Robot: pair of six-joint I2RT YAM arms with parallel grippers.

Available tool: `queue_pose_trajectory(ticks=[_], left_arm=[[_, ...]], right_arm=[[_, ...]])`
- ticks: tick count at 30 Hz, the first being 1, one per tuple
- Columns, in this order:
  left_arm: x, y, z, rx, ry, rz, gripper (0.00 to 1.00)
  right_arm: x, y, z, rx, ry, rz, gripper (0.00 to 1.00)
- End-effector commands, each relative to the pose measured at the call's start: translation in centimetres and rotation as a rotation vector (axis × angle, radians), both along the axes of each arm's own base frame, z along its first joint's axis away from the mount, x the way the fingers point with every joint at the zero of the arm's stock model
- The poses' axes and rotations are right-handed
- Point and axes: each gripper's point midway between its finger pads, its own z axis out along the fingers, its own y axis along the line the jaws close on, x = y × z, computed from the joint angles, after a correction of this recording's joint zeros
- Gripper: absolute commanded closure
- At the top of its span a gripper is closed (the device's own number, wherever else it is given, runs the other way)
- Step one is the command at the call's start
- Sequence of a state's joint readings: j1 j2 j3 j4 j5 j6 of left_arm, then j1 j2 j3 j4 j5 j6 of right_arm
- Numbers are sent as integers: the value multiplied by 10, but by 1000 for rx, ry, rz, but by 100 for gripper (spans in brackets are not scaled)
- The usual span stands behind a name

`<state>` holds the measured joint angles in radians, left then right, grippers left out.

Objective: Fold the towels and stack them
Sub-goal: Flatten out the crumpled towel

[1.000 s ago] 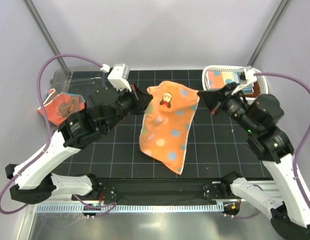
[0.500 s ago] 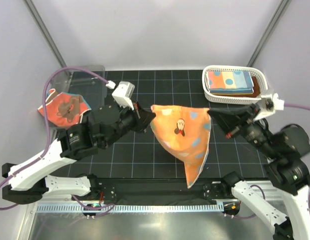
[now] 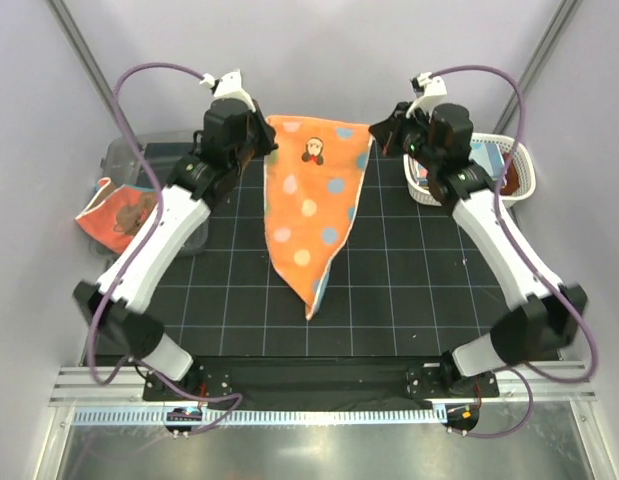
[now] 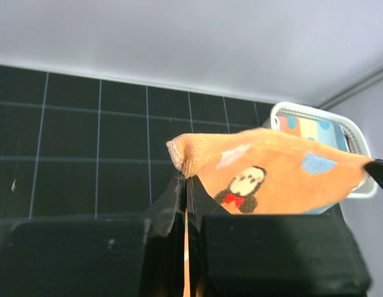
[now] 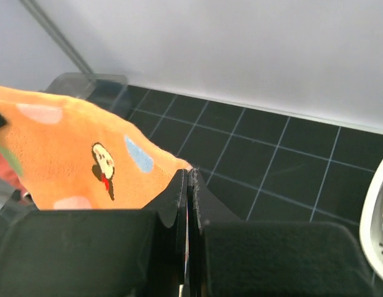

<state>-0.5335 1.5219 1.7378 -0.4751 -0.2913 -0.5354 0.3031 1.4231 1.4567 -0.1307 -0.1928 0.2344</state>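
An orange polka-dotted towel (image 3: 307, 205) with a small mouse figure hangs above the black grid mat at the far middle, its top edge stretched between both grippers. My left gripper (image 3: 270, 137) is shut on its left top corner and my right gripper (image 3: 377, 127) on its right top corner. The lower end tapers to a point near the mat's middle. In the left wrist view the left gripper (image 4: 186, 179) pinches the towel (image 4: 271, 176). In the right wrist view the right gripper (image 5: 190, 173) pinches the towel (image 5: 67, 154). A coral-red bear towel (image 3: 117, 215) lies at the left.
A white lattice basket (image 3: 522, 178) with folded towels (image 3: 486, 158) stands at the far right, behind the right arm. A clear plastic bin (image 3: 124, 160) sits at the far left, next to the coral-red towel. The back wall stands close behind both grippers.
Both arms have lowered and swung from the near middle toward the back wall, carrying the towel with them. It now hangs longer, with its point trailing toward the mat's middle.
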Motion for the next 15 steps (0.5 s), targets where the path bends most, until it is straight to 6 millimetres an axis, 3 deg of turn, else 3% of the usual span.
queue_pose_trajectory(ticks=[1,2,5,7,10,11,12,13,14,15], left_arm=[[69,-16,-15,-38,-51,-87,100],[84,-14,-12,-56,-84,-107,100],[113,-23,-25,-41,-99,-147,100],[115,-29,-24,-42,-107,-179,100],[105,-29,-19,-49,-115,-194,100],[94,-25,-13,-51,-123,-192,100],[85,-24,-8,-50,-133,-191,100],[76,-23,-3,-51,-144,-193,100],[55,-18,7,-53,-160,-197,100],[40,-21,12,-53,-168,-219,100]], right_arm=[[53,-9,37,59,-162,12,99],[77,-6,25,55,-149,26,99],[105,7,8,50,-110,112,99],[107,14,5,53,-99,155,99],[92,18,7,82,-94,188,99],[85,21,-5,83,-69,198,99],[66,23,13,88,-99,213,99],[55,25,-2,74,-60,220,99],[42,26,1,71,-61,227,99],[17,28,20,75,-90,248,99]])
